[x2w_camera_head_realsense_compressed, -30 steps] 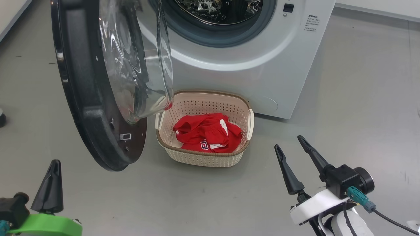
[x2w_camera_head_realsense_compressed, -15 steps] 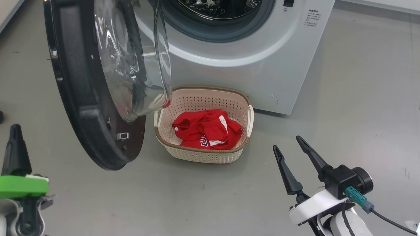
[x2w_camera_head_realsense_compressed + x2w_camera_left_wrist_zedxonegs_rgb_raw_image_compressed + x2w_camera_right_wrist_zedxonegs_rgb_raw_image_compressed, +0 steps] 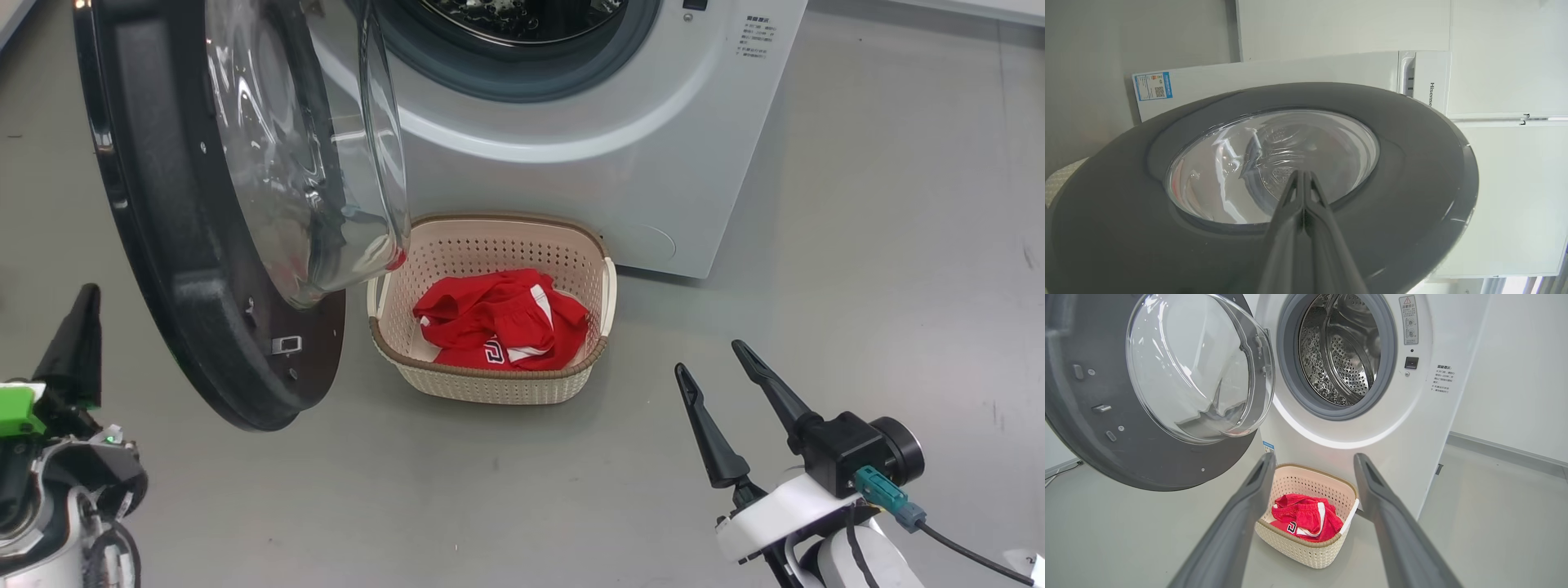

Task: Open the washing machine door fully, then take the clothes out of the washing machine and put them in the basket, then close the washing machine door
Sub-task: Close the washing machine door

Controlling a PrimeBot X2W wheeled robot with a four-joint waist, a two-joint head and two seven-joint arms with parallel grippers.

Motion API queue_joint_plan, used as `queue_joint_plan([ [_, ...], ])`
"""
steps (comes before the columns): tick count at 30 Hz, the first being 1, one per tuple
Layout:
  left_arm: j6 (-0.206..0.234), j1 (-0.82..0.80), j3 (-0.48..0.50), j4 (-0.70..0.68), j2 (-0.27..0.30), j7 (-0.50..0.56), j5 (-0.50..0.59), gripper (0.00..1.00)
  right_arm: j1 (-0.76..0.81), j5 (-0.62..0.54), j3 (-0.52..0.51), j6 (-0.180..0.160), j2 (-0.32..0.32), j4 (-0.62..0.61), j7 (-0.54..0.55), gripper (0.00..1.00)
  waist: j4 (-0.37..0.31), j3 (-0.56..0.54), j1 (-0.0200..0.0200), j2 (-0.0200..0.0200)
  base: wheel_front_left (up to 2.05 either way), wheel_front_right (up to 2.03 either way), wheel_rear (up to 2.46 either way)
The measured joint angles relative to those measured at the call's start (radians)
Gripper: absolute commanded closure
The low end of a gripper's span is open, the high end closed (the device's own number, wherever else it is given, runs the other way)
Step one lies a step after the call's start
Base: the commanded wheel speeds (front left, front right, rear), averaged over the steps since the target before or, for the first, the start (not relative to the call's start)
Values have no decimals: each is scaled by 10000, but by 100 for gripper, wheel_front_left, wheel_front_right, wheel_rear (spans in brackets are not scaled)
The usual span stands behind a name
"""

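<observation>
Notes for you:
- The washing machine door point(image 3: 204, 245) hung open left of the basket point(image 3: 490, 384), and its glass bowl hid the basket's far-left corner.
- The clothes point(image 3: 498, 322) lay in the basket, and the washing machine point(image 3: 571, 180) stood just behind it.
- Your left gripper point(image 3: 73, 343), fingers together, had shifted farther left of the basket within the second; the camera moved too.
- Your right gripper point(image 3: 709, 357), fingers apart and empty, hovered right of the basket.
- The drum was cut off.
</observation>
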Motion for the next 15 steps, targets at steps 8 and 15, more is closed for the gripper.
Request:
queue_joint_plan([
  [8, 631, -17, -82, -171, 17, 1459, -997, 100, -3, 2, -31, 0, 2, -8, 0, 0, -57, 113, 0, 0, 0, 0, 0],
  [15, 646, 6, -328, -364, 42, 2174, -1244, 100, -19, 0, -82, 0, -2, -10, 0, 0, -78, 191, 0, 0, 0, 0, 0],
])
